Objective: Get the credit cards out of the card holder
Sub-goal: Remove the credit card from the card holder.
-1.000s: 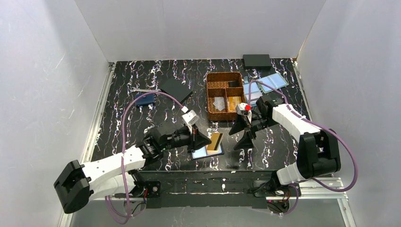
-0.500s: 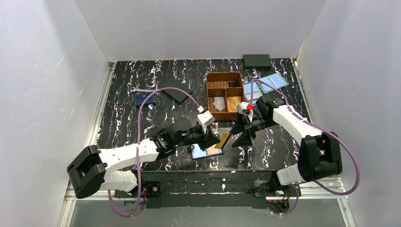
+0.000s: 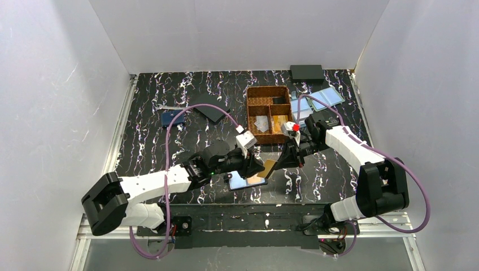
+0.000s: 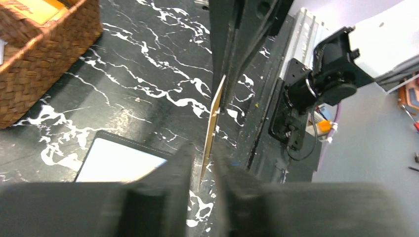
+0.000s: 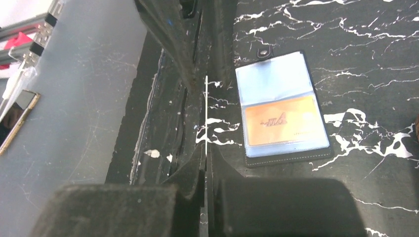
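The card holder (image 5: 281, 104) lies open on the bench (image 5: 375, 59) near its front edge. There's one orange card (image 5: 282, 121) in its sleeve, scribble on it, small print unreadable. The second card (image 3: 270, 167) is out: right fingers (image 5: 190, 173) pinch it, left fingers (image 4: 175, 170) straddle it, can't tell if they're clamping.

- Left arm (image 3: 152, 183): white shell links between black joint housings, with a bulky black shoulder block at 8 o'clock.
- Right arm (image 3: 351, 144): the same white links and black joints, shoulder block at 4 o'clock.
- A red dot (image 3: 295, 128) tops the right arm's white wrist block.
- A purple cable (image 3: 168, 158) loops along each arm.
- The jaws are matt black and wedge-shaped.
- Black bases (image 3: 178, 226) sit at 6 o'clock.
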Controlling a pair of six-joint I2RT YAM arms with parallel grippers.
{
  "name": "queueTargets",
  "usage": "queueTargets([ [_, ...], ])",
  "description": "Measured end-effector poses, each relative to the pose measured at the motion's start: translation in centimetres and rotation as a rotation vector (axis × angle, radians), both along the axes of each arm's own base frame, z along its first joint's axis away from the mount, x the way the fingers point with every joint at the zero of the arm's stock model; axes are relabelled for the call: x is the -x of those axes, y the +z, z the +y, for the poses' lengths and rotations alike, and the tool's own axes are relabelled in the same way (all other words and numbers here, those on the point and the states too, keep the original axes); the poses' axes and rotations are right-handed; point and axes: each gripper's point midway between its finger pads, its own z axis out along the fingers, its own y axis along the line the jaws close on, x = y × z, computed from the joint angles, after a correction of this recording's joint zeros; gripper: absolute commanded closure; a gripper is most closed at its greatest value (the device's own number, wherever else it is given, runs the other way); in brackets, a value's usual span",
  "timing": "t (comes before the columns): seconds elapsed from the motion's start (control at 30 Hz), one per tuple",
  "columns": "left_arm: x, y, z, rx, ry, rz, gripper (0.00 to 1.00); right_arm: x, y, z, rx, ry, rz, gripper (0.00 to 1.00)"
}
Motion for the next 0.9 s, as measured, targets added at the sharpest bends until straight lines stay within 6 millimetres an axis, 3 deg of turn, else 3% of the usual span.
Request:
queueTargets([
  [0.1, -0.6, 0.2, 0.3, 0.012, 0.060, 0.019, 0.09, -0.1, -0.5, -0.2, 0.032, 0.003, -0.013, 0.99],
  [0.13, -0.8, 0.4, 0.7, 0.027, 0.095, 0.035, 0.02, -0.1, -0.7, -0.4, 0.047, 0.004, -0.019, 0.99],
  [0.37, -1.0, 2.1, 5.4, 0.233, 0.375, 0.234, 0.02, -1.0, -1.4, -1.4, 0.161, -0.023, -0.100, 0.99],
  [0.5, -0.3, 1.7, 7.3, 0.351, 0.457, 0.406, 0.02, -2.2, -0.5, -2.2, 0.216, -0.074, -0.234, 0.99],
  [0.63, 0.6, 1.7, 7.8, 0.443, 0.487, 0.574, 0.02, -3.9, 2.6, -2.9, 0.241, -0.142, -0.435, 0.99],
  [0.8, 0.8, 3.2, 7.3, 0.549, 0.483, 0.711, 0.02, -5.5, 6.6, -3.4, 0.232, -0.175, -0.568, 0.99],
  [0.9, 1.0, 3.2, 6.4, 0.569, 0.470, 0.803, 0.02, -6.3, 6.8, -4.0, 0.240, -0.192, -0.581, 0.99],
])
